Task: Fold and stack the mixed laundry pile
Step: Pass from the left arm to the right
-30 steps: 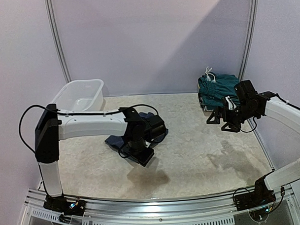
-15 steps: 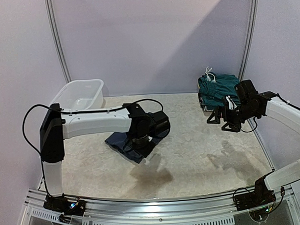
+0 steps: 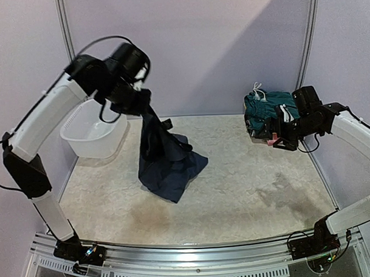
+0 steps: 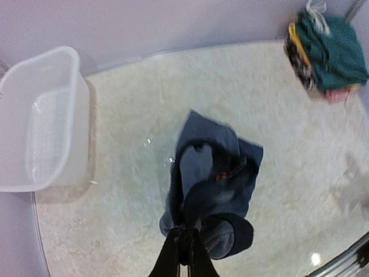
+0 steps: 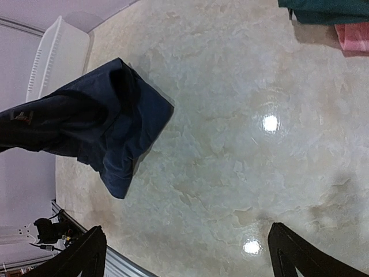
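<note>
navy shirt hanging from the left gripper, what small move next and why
Probably swing the open right gripper over to pinch a loose edge: the left gripper is shut on the navy shirt, whose bunched lower end rests on the table.

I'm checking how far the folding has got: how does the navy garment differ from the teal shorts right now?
The navy garment hangs from the left gripper, with only its lower end on the table. The teal shorts lie flat at the far right. The navy garment is bunched and unfolded, while the teal shorts look neatly folded, with the white drawstring showing. Both are soft cloth.
</note>
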Controlling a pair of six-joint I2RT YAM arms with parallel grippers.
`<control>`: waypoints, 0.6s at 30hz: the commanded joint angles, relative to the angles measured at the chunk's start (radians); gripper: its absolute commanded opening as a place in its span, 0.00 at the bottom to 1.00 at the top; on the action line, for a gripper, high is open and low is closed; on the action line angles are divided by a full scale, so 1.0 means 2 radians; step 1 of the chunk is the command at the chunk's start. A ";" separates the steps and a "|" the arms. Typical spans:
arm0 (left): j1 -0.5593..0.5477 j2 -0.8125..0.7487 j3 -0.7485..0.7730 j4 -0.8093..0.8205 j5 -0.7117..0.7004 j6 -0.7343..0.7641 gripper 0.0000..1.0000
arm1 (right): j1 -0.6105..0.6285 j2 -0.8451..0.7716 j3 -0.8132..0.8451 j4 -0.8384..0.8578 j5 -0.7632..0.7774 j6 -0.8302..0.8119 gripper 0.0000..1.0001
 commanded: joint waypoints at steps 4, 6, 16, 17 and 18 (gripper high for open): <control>0.078 -0.062 0.172 -0.006 0.029 0.044 0.00 | 0.003 0.020 0.060 -0.011 -0.014 -0.007 0.99; 0.085 -0.073 0.200 0.021 0.052 0.057 0.00 | 0.003 0.021 0.069 -0.011 -0.015 -0.007 0.99; 0.082 -0.048 0.180 0.128 0.245 0.017 0.00 | 0.003 0.005 0.075 -0.018 0.005 -0.012 0.99; 0.078 -0.034 0.174 0.141 0.268 0.007 0.00 | 0.004 0.003 0.074 -0.020 0.009 -0.014 0.99; 0.071 -0.019 0.168 0.155 0.283 0.000 0.00 | 0.004 0.000 0.074 -0.022 0.012 -0.016 0.99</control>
